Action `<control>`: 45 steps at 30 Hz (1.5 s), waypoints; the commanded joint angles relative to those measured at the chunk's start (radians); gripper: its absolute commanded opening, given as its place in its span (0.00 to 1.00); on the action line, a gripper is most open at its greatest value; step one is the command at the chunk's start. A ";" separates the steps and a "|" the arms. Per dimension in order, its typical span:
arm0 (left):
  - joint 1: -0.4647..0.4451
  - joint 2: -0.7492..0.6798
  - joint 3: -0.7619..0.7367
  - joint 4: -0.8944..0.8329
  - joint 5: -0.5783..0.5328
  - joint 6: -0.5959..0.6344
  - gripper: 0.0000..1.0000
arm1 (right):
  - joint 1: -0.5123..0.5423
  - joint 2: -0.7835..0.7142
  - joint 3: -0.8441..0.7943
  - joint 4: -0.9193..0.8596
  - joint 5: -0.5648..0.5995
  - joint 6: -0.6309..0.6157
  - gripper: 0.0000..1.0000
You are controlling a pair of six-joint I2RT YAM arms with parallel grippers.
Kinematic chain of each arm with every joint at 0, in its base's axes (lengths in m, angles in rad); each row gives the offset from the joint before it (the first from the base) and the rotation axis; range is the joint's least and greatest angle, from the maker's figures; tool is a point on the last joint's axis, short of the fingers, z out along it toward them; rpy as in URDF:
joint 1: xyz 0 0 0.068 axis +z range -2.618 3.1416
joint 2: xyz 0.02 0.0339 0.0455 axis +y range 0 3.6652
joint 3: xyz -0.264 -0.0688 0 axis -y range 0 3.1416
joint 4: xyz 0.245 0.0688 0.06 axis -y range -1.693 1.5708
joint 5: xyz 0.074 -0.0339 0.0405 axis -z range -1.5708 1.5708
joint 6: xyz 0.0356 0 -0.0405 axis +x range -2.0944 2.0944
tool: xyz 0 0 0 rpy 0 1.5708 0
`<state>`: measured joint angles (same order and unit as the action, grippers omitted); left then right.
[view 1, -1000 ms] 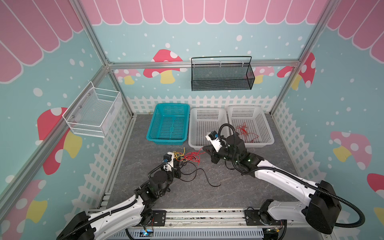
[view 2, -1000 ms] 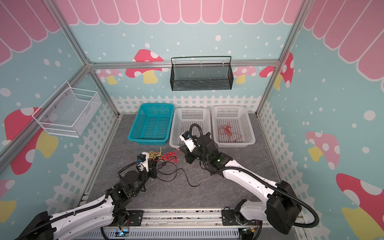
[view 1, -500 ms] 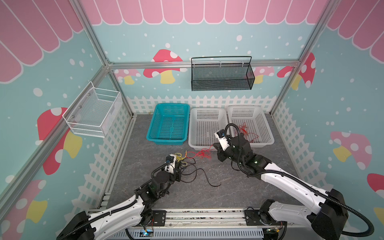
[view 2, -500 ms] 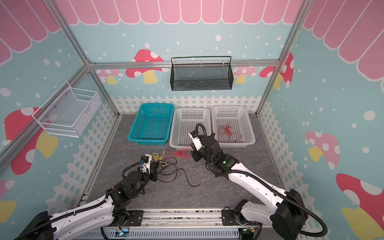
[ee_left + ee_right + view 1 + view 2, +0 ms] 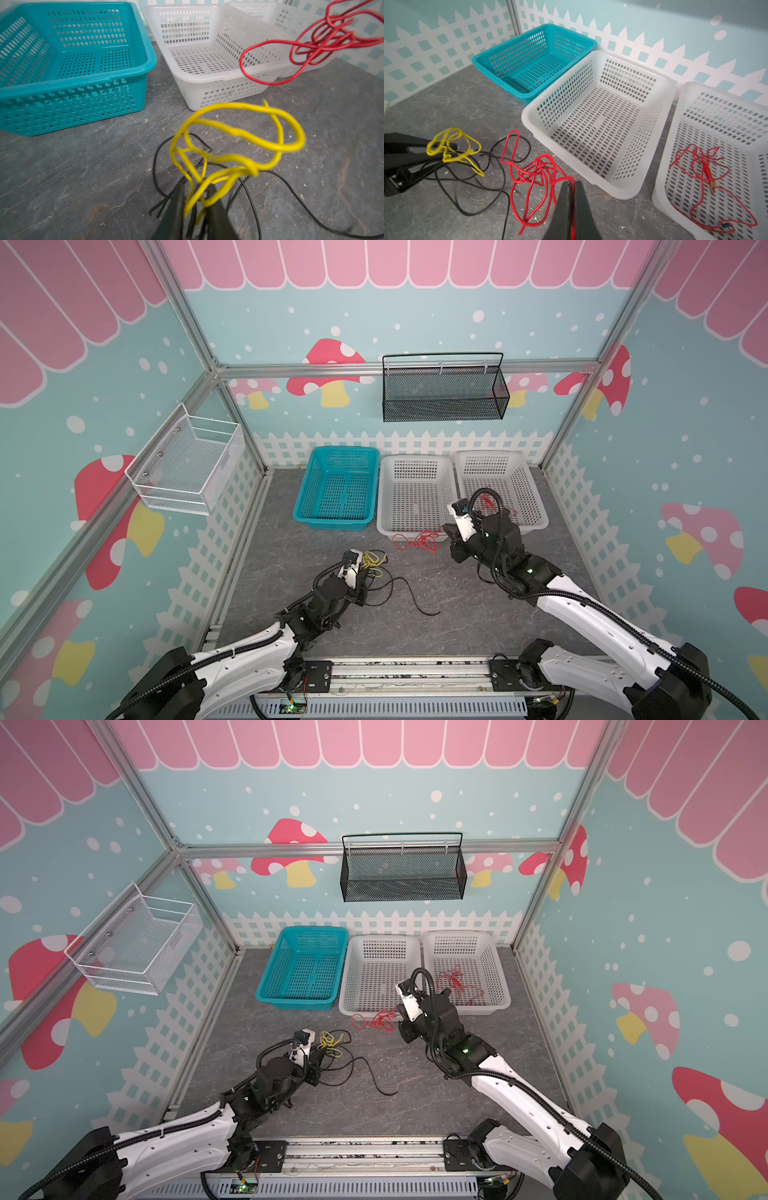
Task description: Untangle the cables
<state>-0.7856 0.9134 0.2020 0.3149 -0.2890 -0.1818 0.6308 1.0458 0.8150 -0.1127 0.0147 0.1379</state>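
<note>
My right gripper [image 5: 572,182] is shut on a red cable [image 5: 533,176], which hangs in tangled loops in front of the middle white basket; both top views show this cable [image 5: 415,540] [image 5: 376,1020] apart from the others. My left gripper [image 5: 195,189] stands open, its fingers apart around a looped yellow cable [image 5: 239,133] and strands of a black cable [image 5: 291,191]. In both top views the yellow cable [image 5: 372,559] [image 5: 330,1040] sits at the left gripper [image 5: 365,568], and the black cable [image 5: 409,593] trails right across the floor. Another red cable [image 5: 704,166] lies in the right white basket.
Three baskets stand in a row at the back: teal [image 5: 332,524], middle white [image 5: 415,462], right white [image 5: 490,456]. A black mesh basket [image 5: 442,406] hangs on the back wall and a white wire basket [image 5: 187,464] on the left wall.
The right gripper has moved right with the red cable, drawing it clear of the yellow and black ones. The left gripper's jaws have parted.
</note>
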 commanded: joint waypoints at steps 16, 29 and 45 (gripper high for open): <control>-0.019 -0.052 0.047 0.033 0.150 0.128 0.59 | 0.006 0.016 -0.007 0.085 -0.087 -0.008 0.00; -0.029 0.000 0.080 0.179 0.134 0.223 0.56 | 0.006 0.035 0.016 0.076 -0.145 -0.017 0.00; -0.072 0.228 0.193 0.274 0.130 0.247 0.39 | 0.006 0.074 0.038 0.065 -0.194 -0.020 0.00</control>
<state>-0.8494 1.1252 0.3698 0.5583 -0.1566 0.0391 0.6308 1.1145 0.8131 -0.0528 -0.1516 0.1345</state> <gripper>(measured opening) 0.407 0.044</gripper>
